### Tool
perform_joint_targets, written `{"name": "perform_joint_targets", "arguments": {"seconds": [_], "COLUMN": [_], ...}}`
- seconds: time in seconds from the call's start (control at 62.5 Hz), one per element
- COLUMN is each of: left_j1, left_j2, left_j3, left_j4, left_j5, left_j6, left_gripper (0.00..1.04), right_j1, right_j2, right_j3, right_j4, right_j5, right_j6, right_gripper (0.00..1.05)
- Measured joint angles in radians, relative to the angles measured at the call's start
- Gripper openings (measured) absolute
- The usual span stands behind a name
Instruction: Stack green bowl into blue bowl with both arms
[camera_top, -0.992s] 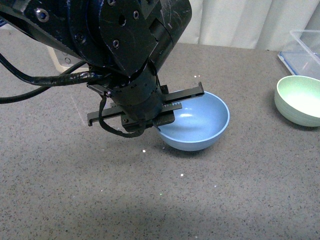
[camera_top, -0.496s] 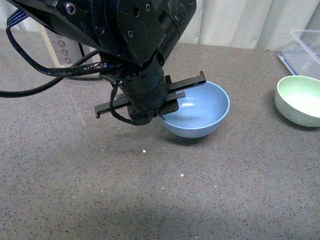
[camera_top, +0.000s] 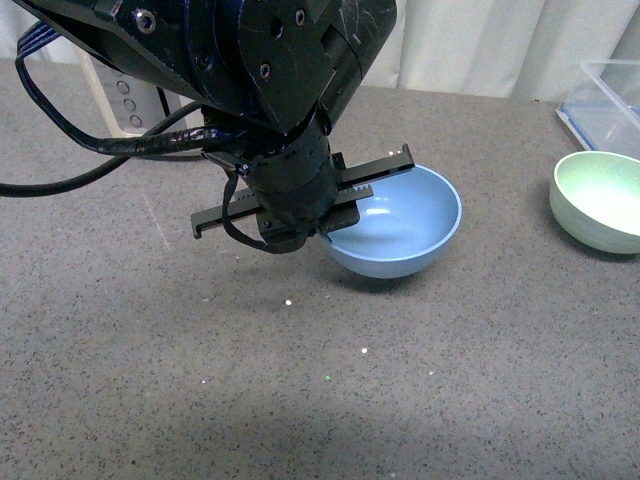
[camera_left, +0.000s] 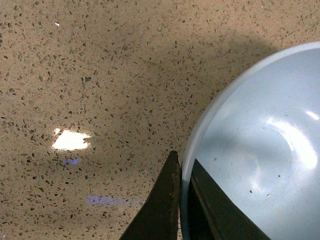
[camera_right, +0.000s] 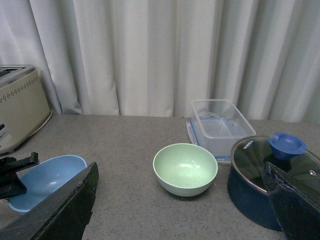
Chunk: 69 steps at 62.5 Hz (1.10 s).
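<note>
Rim of the blue bowl (camera_top: 405, 225) is pinched by the left gripper (camera_left: 183, 165) — one finger inside the wall, one outside, closed tight on it. The bowl is near the middle of the front view, with the black arm filling the upper left. The green bowl (camera_top: 598, 200) stands upright at the right edge, well apart, on the speckled grey table (camera_top: 150, 380). The right gripper (camera_right: 180, 170) is spread wide and holds nothing — a clear plastic box (camera_right: 220, 120) stands behind the green bowl.
</note>
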Motion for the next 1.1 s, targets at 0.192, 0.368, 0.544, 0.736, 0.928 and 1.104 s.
{"name": "perform_joint_targets", "arguments": {"seconds": [0.192,0.368,0.544,0.736,0.928,1.104], "left_j1": [-0.003,0.004,0.040,0.135,0.261,0.389], "left_j2": [0.000,-0.005,-0.056,-0.168,-0.228,-0.427], "left_j3": [-0.006,-0.024,-0.087,-0.199,-0.468,-0.866], "left_j4": [0.006,0.041,0.093,0.184,0.723,1.434], "left_j5": [0.004,0.004,-0.008,-0.016,-0.100,-0.019], "left_j6": [-0.001,0.001,0.010,0.020,0.267,0.636], "left_gripper": [0.35,0.62,0.89,0.98,0.83,0.47], "right_j1": [0.000,0.000,0.000,0.000,0.000,0.000], "right_j2": [0.000,0.000,0.000,0.000,0.000,0.000], "right_j3": [0.000,0.000,0.000,0.000,0.000,0.000], "right_j4": [0.000,0.000,0.000,0.000,0.000,0.000], "right_j5": [0.000,0.000,0.000,0.000,-0.001,0.003], "right_j6": [0.000,0.000,0.000,0.000,0.000,0.000], "right_gripper": [0.96,0.96,0.96,0.96,0.96,0.96]}}
